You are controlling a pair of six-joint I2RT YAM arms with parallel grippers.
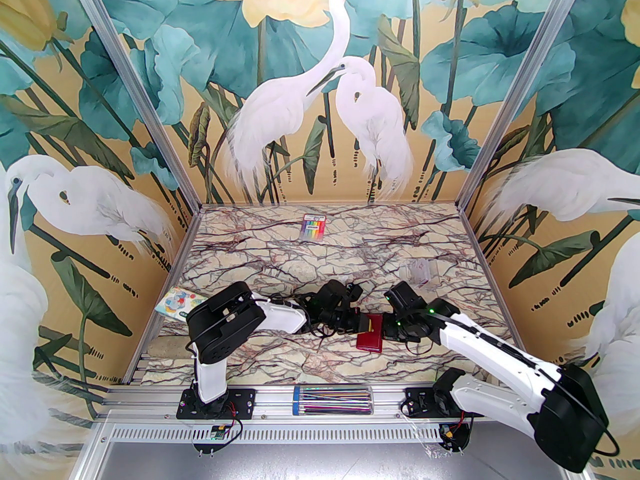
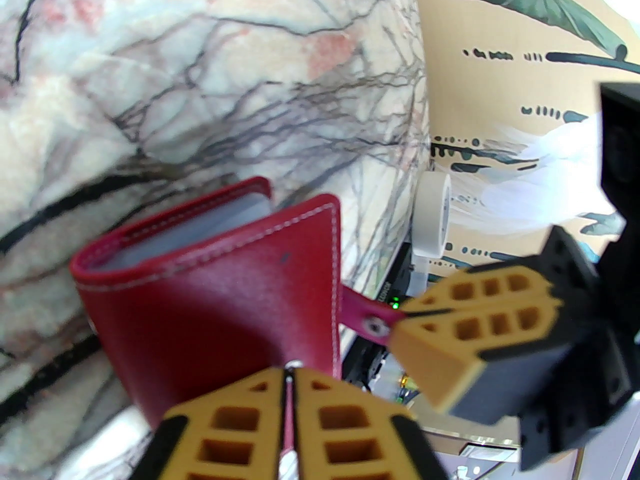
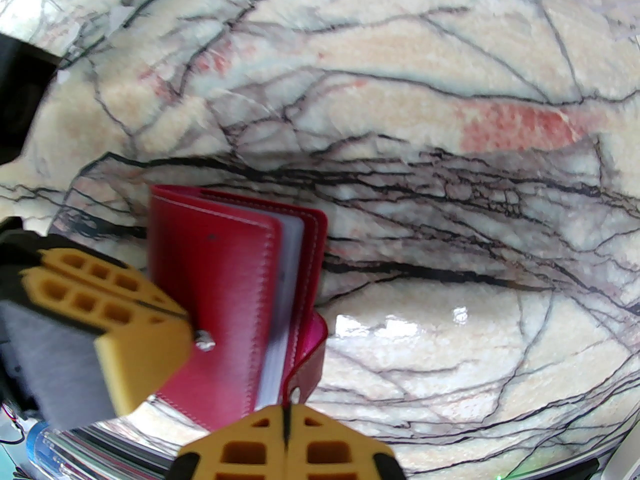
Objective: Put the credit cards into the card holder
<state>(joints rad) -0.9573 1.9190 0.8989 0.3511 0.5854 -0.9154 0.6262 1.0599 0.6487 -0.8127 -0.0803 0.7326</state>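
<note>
The card holder (image 1: 371, 340), a dark red wallet, sits between both arms at the middle front of the marble table (image 1: 280, 268). It is slightly open, with grey clear sleeves showing between its covers (image 3: 287, 288). My left gripper (image 2: 289, 378) is shut on the edge of its front cover (image 2: 225, 308), reaching in from the left (image 1: 364, 324). My right gripper (image 3: 285, 420) is shut on the snap tab (image 3: 306, 363), reaching in from the right (image 1: 386, 329). The left wrist view shows the same grip, the right gripper's pads (image 2: 440, 328) pinching the tab (image 2: 372, 320). The credit cards are out of view.
A rainbow-striped pack (image 1: 312, 228) lies at the back. A small clear plastic box (image 1: 419, 270) is at the right middle. A colourful patterned white square (image 1: 177, 304) leans at the left edge. A clear case of shiny sticks (image 1: 332, 400) rests on the front rail.
</note>
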